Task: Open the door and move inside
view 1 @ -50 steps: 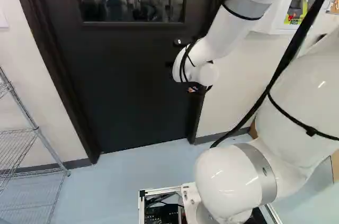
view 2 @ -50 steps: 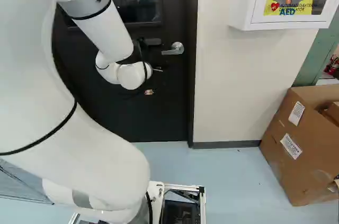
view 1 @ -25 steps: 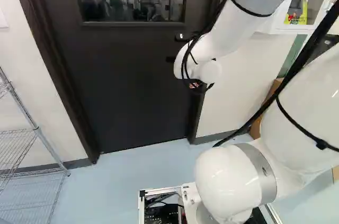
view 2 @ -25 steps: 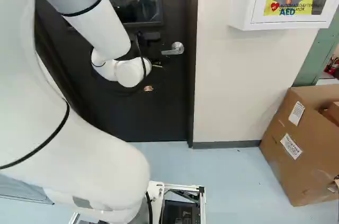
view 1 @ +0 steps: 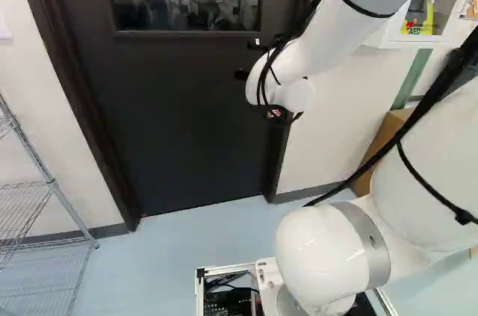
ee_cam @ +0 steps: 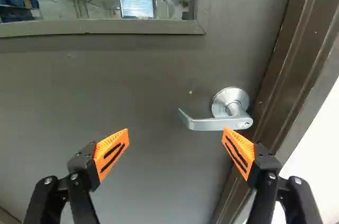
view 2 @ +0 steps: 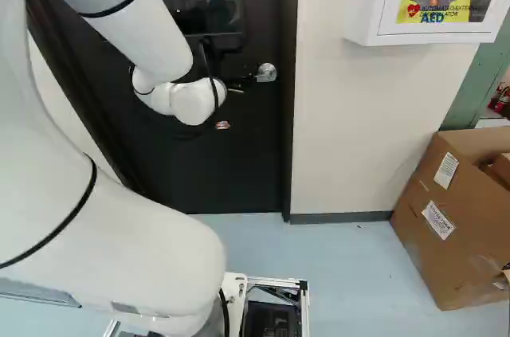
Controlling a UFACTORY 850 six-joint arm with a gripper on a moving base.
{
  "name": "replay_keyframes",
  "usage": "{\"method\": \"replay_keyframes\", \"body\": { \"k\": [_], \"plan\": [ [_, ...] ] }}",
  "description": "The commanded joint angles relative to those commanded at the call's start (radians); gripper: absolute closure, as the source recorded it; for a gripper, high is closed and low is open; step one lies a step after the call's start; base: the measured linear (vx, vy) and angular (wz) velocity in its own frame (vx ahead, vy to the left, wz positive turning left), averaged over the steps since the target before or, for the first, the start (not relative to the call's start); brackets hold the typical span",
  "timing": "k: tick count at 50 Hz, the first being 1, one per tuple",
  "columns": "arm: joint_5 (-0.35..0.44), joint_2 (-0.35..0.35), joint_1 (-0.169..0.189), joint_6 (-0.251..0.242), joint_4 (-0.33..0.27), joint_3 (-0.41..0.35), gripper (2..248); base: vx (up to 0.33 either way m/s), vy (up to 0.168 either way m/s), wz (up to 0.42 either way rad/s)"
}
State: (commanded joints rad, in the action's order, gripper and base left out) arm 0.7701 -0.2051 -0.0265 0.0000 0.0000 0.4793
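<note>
The dark door (view 1: 187,122) stands closed in its frame ahead. In the left base view my gripper (view 1: 247,60) is in front of the door, its wrist partly hiding it. The wrist view shows the gripper (ee_cam: 176,138) open, its orange-padded fingers wide apart with nothing between them. Just beyond one fingertip is the silver lever handle (ee_cam: 214,124), its free end reaching across the space ahead of the fingers; contact cannot be told. In the right base view the handle (view 2: 265,73) has its lever partly covered by a dark gripper part.
A wire shelf (view 1: 46,181) stands left of the door. Right of it a white AED cabinet (view 2: 434,33) hangs on the wall (view 2: 351,122), with a cardboard box (view 2: 450,233) on the floor. The door frame (ee_cam: 286,60) runs close beside the handle.
The arm has shifted rightward in the left base view and its upper links leftward in the right base view. The gripper now overlaps the lever there. Base and door have not moved.
</note>
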Motion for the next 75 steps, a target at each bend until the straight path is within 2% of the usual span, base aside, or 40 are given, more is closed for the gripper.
{"method": "replay_keyframes", "body": {
  "k": [22,37,50,63,75],
  "plan": [
    [0.000,0.068,0.028,0.000,0.000,0.111,3,0.000,0.000,0.000],
    [0.000,0.132,0.031,0.000,0.000,0.179,3,0.000,0.000,0.000],
    [0.000,0.158,0.031,0.000,0.000,0.180,3,0.000,0.000,0.000],
    [0.000,0.186,0.012,0.000,0.000,0.180,3,0.000,0.000,0.000],
    [0.000,0.207,0.008,0.000,0.000,0.173,3,0.000,0.000,0.000]
  ]
}}
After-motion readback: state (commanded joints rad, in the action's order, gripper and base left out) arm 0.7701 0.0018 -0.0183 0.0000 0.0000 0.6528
